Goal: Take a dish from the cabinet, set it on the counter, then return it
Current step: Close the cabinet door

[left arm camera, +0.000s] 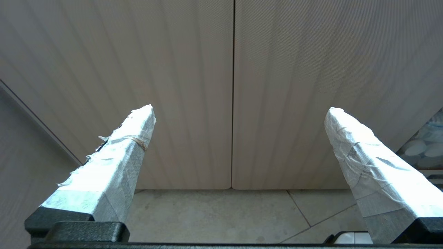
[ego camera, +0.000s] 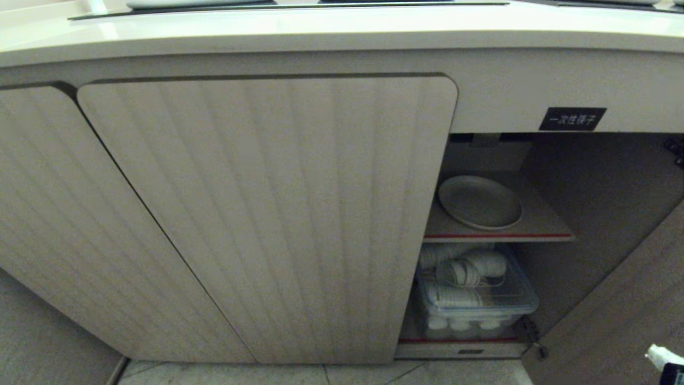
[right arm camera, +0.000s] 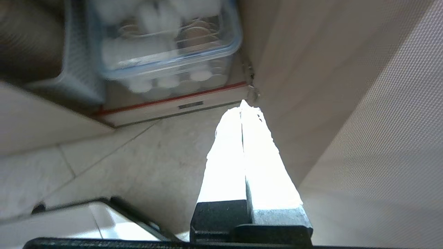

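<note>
The dish [ego camera: 480,202] lies on the open cabinet's [ego camera: 267,214] inner shelf [ego camera: 539,227].

Matte dish [ego camera: 479,202], ribbed wood-grain cabinet [ego camera: 267,214], glossy smooth counter [ego camera: 320,32], clear plastic box [ego camera: 475,299].

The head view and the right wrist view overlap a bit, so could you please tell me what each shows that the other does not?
Only the head view shows the dish on the inner shelf, the counter, the black label and the top of the closed ribbed door. Only the right wrist view shows the right tool's fingers in full, pressed together, low by the open door. Both show the clear container of white cups on the cabinet floor and the tiled floor.
</note>
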Robot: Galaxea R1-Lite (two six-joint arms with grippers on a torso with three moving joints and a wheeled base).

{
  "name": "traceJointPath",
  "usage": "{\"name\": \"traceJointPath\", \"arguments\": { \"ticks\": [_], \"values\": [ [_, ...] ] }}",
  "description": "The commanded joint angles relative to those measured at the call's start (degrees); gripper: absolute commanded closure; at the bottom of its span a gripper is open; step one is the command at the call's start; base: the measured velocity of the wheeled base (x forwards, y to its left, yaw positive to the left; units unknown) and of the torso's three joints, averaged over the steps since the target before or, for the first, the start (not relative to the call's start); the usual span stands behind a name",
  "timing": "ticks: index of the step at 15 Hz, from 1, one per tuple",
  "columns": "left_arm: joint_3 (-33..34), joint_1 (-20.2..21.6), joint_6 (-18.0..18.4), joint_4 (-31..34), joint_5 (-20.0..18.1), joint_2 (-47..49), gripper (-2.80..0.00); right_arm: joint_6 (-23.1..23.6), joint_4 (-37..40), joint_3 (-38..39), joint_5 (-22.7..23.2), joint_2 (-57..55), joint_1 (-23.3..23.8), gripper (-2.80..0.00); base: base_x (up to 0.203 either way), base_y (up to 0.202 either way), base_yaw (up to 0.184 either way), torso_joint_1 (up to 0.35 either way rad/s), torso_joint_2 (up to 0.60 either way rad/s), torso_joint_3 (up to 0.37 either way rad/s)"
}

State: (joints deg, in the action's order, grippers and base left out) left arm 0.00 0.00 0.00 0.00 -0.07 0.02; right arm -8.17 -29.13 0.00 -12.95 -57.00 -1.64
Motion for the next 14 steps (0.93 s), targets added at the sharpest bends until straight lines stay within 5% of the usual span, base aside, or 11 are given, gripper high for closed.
{"name": "traceJointPath", "arguments": {
  "ticks": [1,6,14],
  "values": [
    [0.0,0.0,0.0,0.0,0.0,0.0,-2.80,1.3,2.0,0.0,1.0,7.2,0.4,0.00,0.000,0.000,0.000,0.000,0.00,0.000],
    [0.0,0.0,0.0,0.0,0.1,0.0,-2.80,9.1,18.0,0.0,3.5,25.6,0.0,0.00,0.000,0.000,0.000,0.000,0.00,0.000],
    [0.0,0.0,0.0,0.0,0.0,0.0,-2.80,10.4,27.3,0.0,10.6,46.8,0.5,0.00,0.000,0.000,0.000,0.000,0.00,0.000]
  ]
}}
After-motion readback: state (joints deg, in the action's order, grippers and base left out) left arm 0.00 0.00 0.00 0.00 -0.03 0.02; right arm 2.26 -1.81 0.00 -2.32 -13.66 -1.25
